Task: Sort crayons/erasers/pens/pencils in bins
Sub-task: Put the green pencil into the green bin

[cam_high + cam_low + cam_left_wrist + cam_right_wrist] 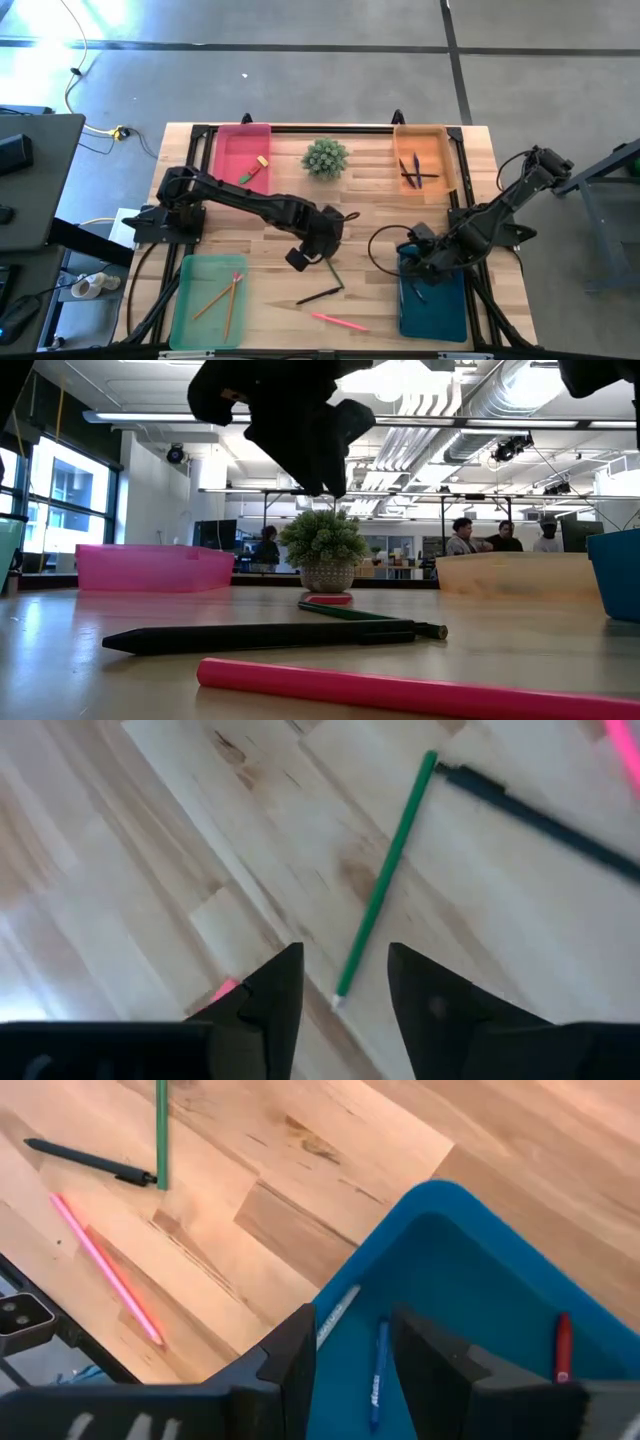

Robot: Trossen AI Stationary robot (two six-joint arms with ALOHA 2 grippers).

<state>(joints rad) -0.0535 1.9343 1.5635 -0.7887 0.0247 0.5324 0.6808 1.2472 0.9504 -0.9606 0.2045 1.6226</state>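
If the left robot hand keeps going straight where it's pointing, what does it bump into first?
Most likely the green pencil. The left gripper is open above the table, and the pencil's near tip lies between its fingers. How high it hangs is hard to judge.

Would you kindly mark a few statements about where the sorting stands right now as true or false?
1. The green pencil lies in the light green bin. False: it lies on the table, beside the black pen.
2. The left gripper hangs open above the green pencil's tip. True.
3. The orange bin holds nothing. False: dark pens lie in it.
4. The right gripper is over the teal-blue bin. True.
5. A pink pencil lies on the table. True.
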